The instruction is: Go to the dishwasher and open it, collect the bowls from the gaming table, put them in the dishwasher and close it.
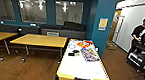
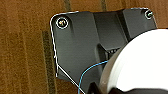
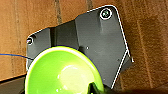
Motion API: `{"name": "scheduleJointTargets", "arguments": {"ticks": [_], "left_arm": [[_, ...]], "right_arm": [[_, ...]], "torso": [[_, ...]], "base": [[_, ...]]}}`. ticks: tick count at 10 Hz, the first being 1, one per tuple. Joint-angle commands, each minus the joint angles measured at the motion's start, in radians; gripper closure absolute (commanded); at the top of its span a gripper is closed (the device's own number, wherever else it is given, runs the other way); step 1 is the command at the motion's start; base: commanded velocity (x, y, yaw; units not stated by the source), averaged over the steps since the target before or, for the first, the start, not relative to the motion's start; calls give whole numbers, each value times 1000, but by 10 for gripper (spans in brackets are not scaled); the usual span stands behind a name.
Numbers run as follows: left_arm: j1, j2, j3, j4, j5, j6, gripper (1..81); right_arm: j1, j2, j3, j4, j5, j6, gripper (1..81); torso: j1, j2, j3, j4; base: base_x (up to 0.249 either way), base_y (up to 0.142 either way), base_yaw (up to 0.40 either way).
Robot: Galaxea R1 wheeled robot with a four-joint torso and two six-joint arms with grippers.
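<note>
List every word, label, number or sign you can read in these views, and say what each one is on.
None can be read.
Board-game box on the gaming table: colourful print, too blurred to read.
Yellow notice on the blue wall: too blurred to read.
White bowl and green bowl in the wrist views: no lettering visible.

Room, interior. Walls: dark teal, with a teal pillar (image 1: 103, 23) at 1 o'clock carrying a yellow notice (image 1: 102, 23). Windows (image 1: 32, 10): glazed panels along the far wall from 10 to 12 o'clock, reflecting ceiling lights. Floor (image 1: 28, 67): brown wood-look planks. Furniture: yellow-topped tables (image 1: 39, 40) at 10–11 o'clock; dark bench seating (image 1: 62, 32) against the far wall. Doorway (image 1: 115, 27) at 2 o'clock, pale wall beyond.
</note>
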Motion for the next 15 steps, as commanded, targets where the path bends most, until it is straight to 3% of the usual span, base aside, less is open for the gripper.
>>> {"name": "scheduleJointTargets", "arguments": {"ticks": [1, 15], "left_arm": [[-40, -23, 3, 5, 37, 4, 811], [-32, -19, 3, -4, 2, -7, 811]], "right_arm": [[39, -19, -10, -18, -60, -2, 811], [39, -6, -21, -32, -60, -2, 811]], "torso": [[1, 0, 0, 0], [1, -1, 0, 0]], "base": [[-103, 0, 0], [-7, 0, 0]]}}
